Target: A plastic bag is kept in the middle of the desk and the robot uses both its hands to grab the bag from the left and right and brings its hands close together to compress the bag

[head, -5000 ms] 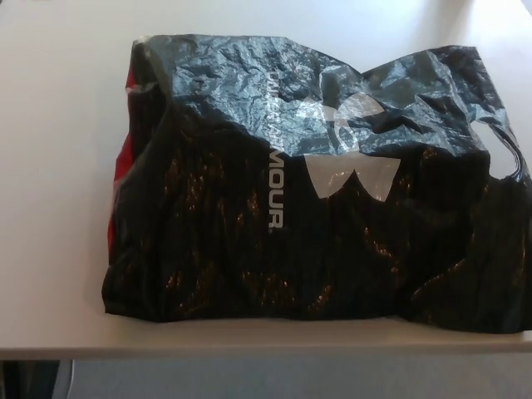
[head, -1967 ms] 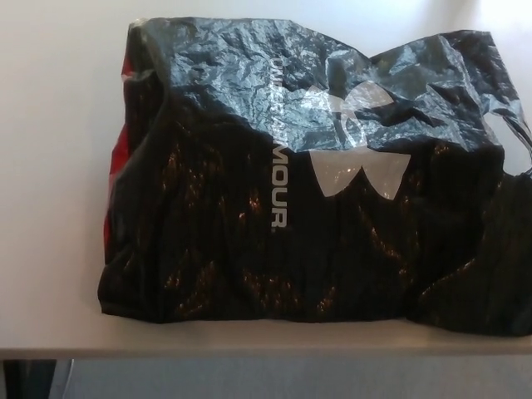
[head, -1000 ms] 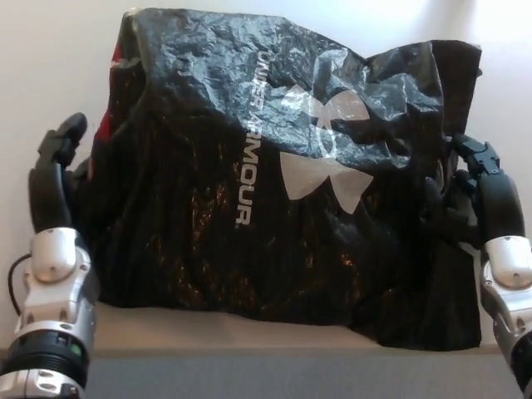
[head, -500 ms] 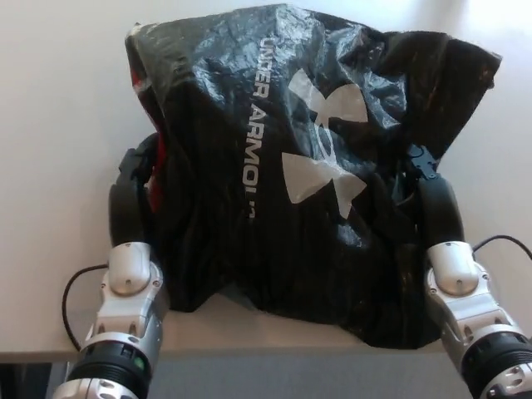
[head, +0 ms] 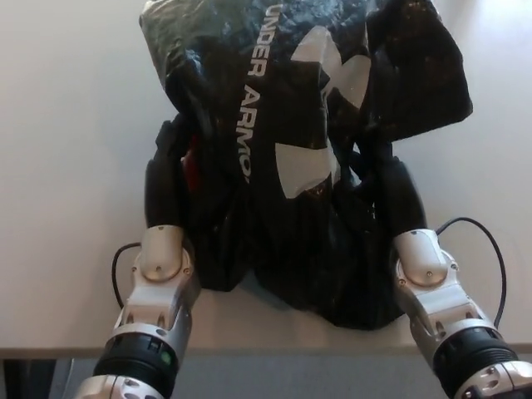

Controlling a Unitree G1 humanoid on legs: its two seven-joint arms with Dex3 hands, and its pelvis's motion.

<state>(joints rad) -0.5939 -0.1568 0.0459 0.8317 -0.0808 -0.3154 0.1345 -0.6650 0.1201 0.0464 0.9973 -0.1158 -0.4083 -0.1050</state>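
Both our hands are now pressed into the crinkled black plastic bag with white lettering and logo (head: 307, 158), which sits mid-way across the pale desk (head: 66, 166), its near edge at the desk's front. Half a second ago the hands were further apart and the bag was wider; now the left hand (head: 169, 189) and right hand (head: 397, 198) have closed inward and the bag has bunched taller and narrower, pinched in at the waist between them. One second ago the hands were only just at the bag's outer edges, and two seconds ago they weren't in view at all. Left hand: fingers flat against the bag's left side, next to a sliver of red (head: 189, 170) showing there. Right hand: fingers dug into the folds on the right side, gripping plastic. We judge the compress is well underway, probably near its end, since there is little slack left between the hands. Risk: the bag bulging up and slipping out forward over the desk edge.
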